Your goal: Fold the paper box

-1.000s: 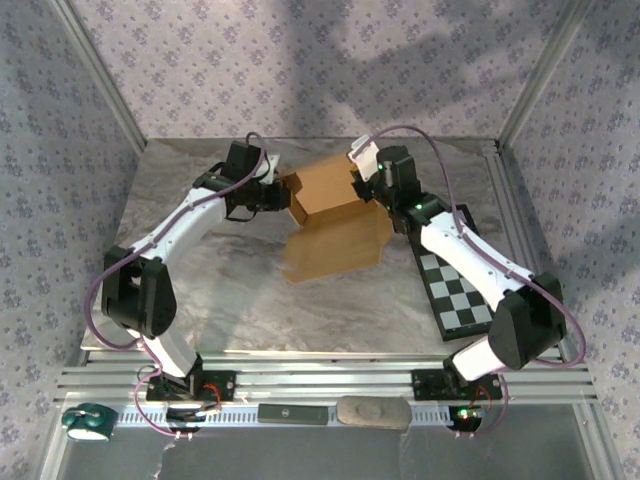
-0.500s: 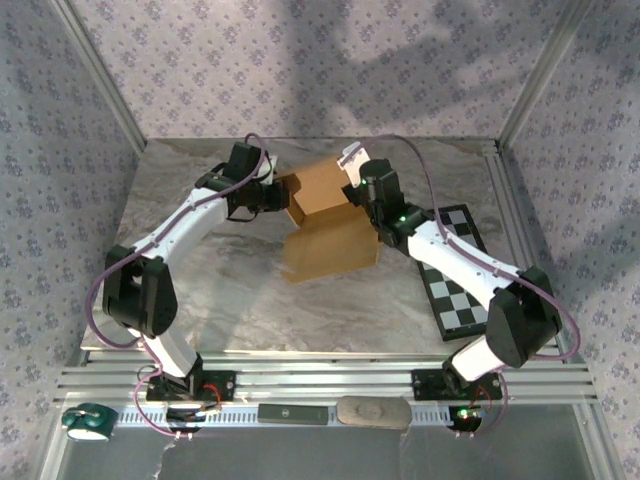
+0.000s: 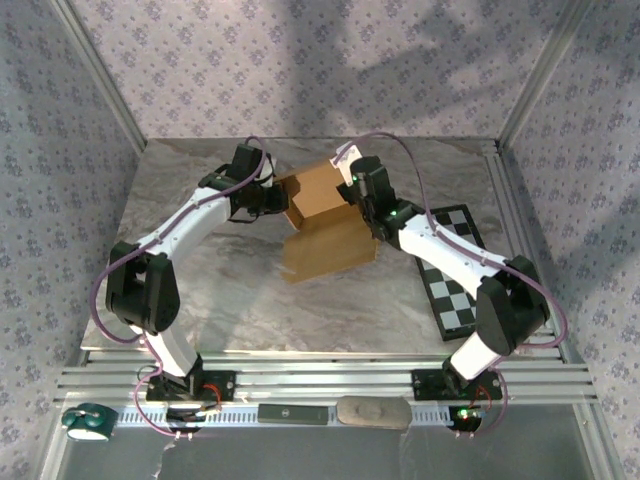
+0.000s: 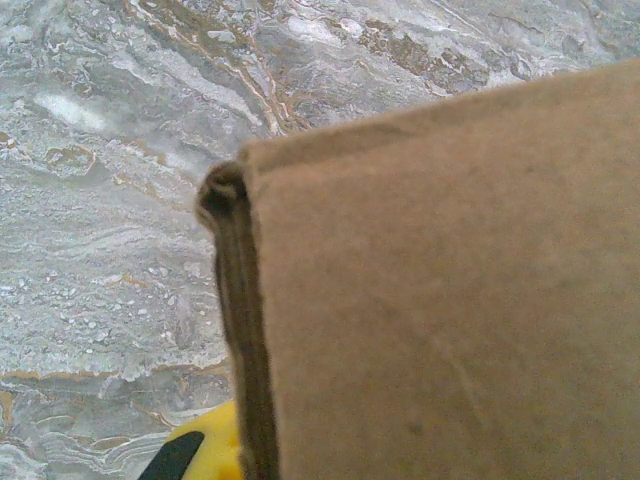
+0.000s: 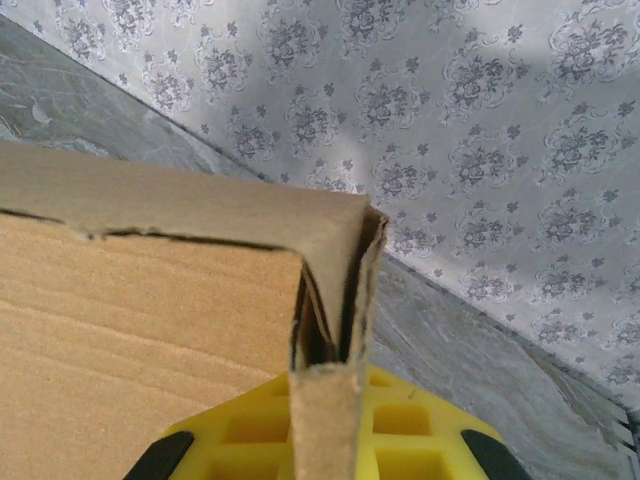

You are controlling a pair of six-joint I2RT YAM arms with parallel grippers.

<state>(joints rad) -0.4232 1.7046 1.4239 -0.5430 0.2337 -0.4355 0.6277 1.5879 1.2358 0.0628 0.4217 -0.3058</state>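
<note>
1. The left gripper [image 3: 275,200] pinches the paper box [image 3: 318,195] by its left wall; the right gripper [image 3: 352,192] clamps the doubled right wall.
2. The box is held up far-centre over the table [image 3: 230,300], its walls half formed.
3. Next, likely: raise the flat near flap [image 3: 330,255].

Tan paper box [image 3: 318,198], partly folded

Near me the table [image 3: 250,310] is free; paper box [image 3: 318,195] blocks centre, checkered board [image 3: 455,300] blocks the right.
</note>
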